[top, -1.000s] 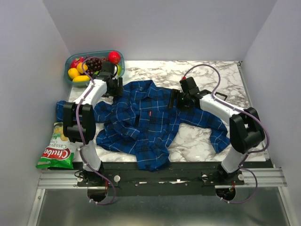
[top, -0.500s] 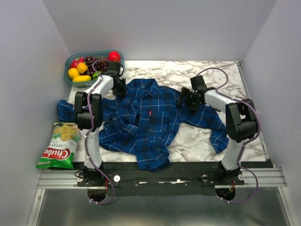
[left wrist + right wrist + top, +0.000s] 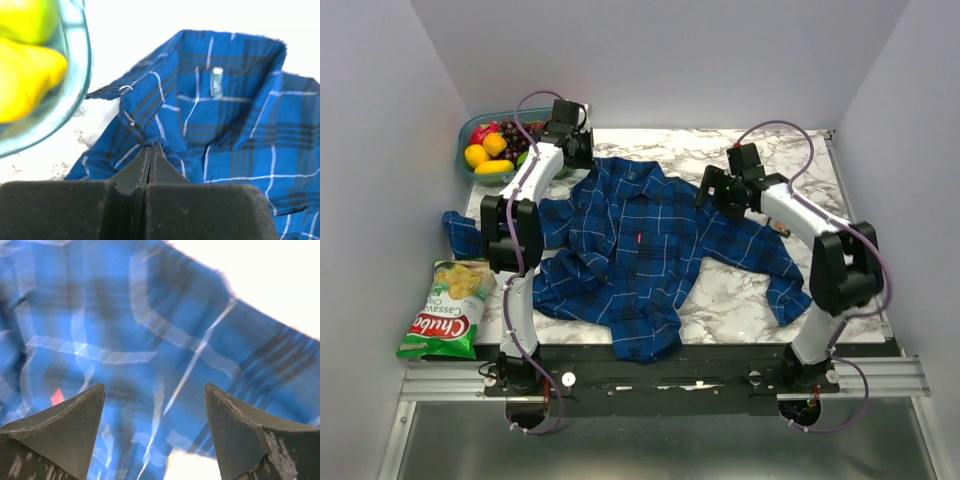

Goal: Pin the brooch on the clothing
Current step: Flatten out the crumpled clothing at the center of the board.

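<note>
1. Pinching shirt (image 3: 240,125) edge beside collar: left gripper (image 3: 152,146), jaws closed on cloth.
2. Over shirt shoulder, right gripper (image 3: 154,386): jaws wide, empty.
3. Red tag (image 3: 639,238) lies on shirt front, toward table centre from right jaws; right arm nearer.

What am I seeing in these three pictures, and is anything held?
Two robot arms with two-finger claws work over a marble table. The wide picture looks down from above; the other two come from a camera on each wrist. A blue plaid shirt lies spread out, a small red tag on its front. A fruit bowl and a chip bag sit left. The left gripper is shut, pinching shirt fabric near the collar. The right gripper hangs open above the shirt, holding nothing.
</note>
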`<state>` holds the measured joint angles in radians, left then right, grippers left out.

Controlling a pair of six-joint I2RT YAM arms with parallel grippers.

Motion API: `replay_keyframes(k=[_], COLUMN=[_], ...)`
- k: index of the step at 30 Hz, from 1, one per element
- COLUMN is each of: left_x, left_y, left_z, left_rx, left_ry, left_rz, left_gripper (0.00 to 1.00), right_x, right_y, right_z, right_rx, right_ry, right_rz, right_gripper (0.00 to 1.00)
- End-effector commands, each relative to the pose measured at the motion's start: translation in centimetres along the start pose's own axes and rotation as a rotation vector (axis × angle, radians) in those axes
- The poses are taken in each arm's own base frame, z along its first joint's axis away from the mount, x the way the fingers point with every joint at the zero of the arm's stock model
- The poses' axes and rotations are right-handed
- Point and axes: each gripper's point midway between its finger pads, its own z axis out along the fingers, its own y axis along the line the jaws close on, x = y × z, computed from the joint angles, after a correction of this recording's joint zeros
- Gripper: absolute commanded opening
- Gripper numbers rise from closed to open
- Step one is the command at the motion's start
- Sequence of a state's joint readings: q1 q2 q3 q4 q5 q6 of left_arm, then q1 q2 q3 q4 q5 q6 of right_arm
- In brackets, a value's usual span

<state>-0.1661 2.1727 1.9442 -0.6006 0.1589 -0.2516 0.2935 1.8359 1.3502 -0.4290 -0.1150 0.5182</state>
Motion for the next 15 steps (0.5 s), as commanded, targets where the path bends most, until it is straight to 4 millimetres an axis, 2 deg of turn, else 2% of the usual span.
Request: replay_keyframes(k=[1,2,4,5,7,8,9,10,11,12,13,14,15], left_x=[-1.0,-0.9,-0.6,-0.6,-0.5,-0.6,-0.6,-0.6,-0.7,-0.7,-0.7,-0.7,-0.7], left_y=[-1.0,-1.0,-0.9,-0.9,-0.7,-0.7,-0.9,-0.9,-0.9,-0.9,-0.8,-0.7,-0.7], left_z=[-0.2,-0.1,0.0,0.0,-0.2,-0.3,-0.3,-0.5,-0.6,-0.7,-0.8,-0.9,-1.0], left_rx=[0.04,0.043,0.042,0.042,0.041,0.043,0.054,0.06,0.062,0.068,0.069,0.072,0.076], left_ry=[-0.024,-0.025,-0.019,-0.026,-0.026,-0.028,-0.025,-0.027,-0.031,-0.03,-0.03,-0.03,-0.031], left_rz=[0.018,0.02,0.019,0.024,0.025,0.023,0.021,0.017,0.017,0.019,0.02,0.018,0.015], left_gripper=[0.0,0.0,0.0,0.0,0.0,0.0,0.0,0.0,0.0,0.0,0.0,0.0,0.0], right_x=[2.7,4.7,7.5,9.9,12.7,15.1,16.7,17.0,19.3,20.6,21.5,22.4,22.6], right_y=[7.2,10.6,13.5,16.5,19.7,22.4,23.6,25.8,27.7,28.6,29.7,31.7,32.2], right_z=[-6.5,-8.5,-9.6,-10.7,-11.7,-12.9,-12.5,-13.6,-14.4,-13.3,-13.4,-14.2,-13.6], right_rx=[-0.126,-0.197,-0.262,-0.34,-0.428,-0.497,-0.506,-0.552,-0.591,-0.579,-0.601,-0.646,-0.634], right_ry=[-0.094,-0.104,-0.087,-0.069,-0.038,-0.019,0.004,-0.005,0.017,0.025,0.03,0.026,0.011], right_rz=[-0.157,-0.2,-0.24,-0.262,-0.29,-0.317,-0.336,-0.349,-0.38,-0.401,-0.418,-0.439,-0.451], right_gripper=[0.89,0.89,0.89,0.89,0.89,0.89,0.89,0.89,0.88,0.87,0.87,0.86,0.85])
